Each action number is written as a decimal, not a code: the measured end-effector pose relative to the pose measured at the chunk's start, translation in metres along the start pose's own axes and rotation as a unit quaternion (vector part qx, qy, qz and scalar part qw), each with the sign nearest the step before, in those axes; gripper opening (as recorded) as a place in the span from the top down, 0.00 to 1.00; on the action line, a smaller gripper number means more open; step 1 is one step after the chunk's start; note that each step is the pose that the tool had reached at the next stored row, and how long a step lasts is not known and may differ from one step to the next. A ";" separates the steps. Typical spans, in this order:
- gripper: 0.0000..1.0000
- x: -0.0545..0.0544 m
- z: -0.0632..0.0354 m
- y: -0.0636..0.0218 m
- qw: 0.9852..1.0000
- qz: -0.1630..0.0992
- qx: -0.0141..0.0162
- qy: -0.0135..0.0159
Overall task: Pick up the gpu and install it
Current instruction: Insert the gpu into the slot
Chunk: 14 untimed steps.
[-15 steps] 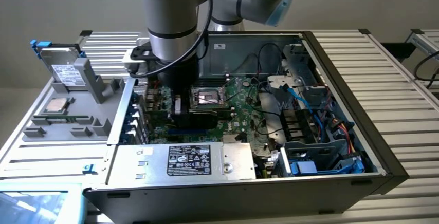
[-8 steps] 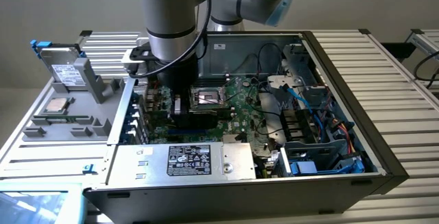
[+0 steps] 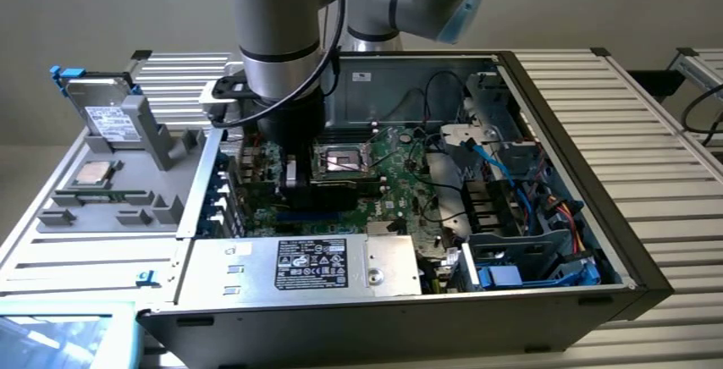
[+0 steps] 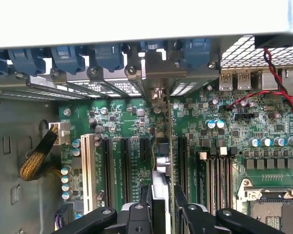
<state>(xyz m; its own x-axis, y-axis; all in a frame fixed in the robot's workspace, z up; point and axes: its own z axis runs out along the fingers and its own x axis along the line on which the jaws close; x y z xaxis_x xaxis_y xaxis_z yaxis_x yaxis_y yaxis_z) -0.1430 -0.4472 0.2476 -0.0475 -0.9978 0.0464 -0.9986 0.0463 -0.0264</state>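
My gripper [image 3: 296, 176] is down inside the open computer case [image 3: 565, 132], over the green motherboard [image 3: 395, 166]. It is shut on the gpu [image 3: 339, 193], a short dark card held on edge. In the wrist view the gpu [image 4: 161, 158] is seen edge-on between my two black fingers [image 4: 142, 197], and my gripper [image 4: 160, 197] clamps its upper edge. The card stands upright among the black expansion slots [image 4: 124, 165]. Its silver bracket end [image 4: 156, 95] reaches the rear slot openings. Whether it sits fully in a slot I cannot tell.
Memory slots [image 4: 219, 170] and the processor socket [image 4: 273, 207] lie close beside the card. Red and black wires [image 4: 278, 83] and a yellow sleeved cable [image 4: 36, 156] run nearby. The power supply [image 3: 328, 266] and drive cage [image 3: 526, 259] fill the case's near side. A hard drive [image 3: 107, 119] stands on the grey fixture outside.
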 end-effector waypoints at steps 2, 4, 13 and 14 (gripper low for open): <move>0.71 0.000 0.0000 0.0000 1.000 0.000 0.000 0.000; 0.71 0.000 0.0000 0.0001 1.000 0.000 0.000 0.000; 0.71 0.000 0.0019 0.0001 1.000 0.000 0.000 0.001; 0.71 0.000 0.0021 0.0001 1.000 0.000 0.000 0.001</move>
<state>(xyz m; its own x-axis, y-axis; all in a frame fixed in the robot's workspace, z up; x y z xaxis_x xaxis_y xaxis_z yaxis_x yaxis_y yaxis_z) -0.1431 -0.4472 0.2455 -0.0471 -0.9977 0.0485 -0.9986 0.0459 -0.0263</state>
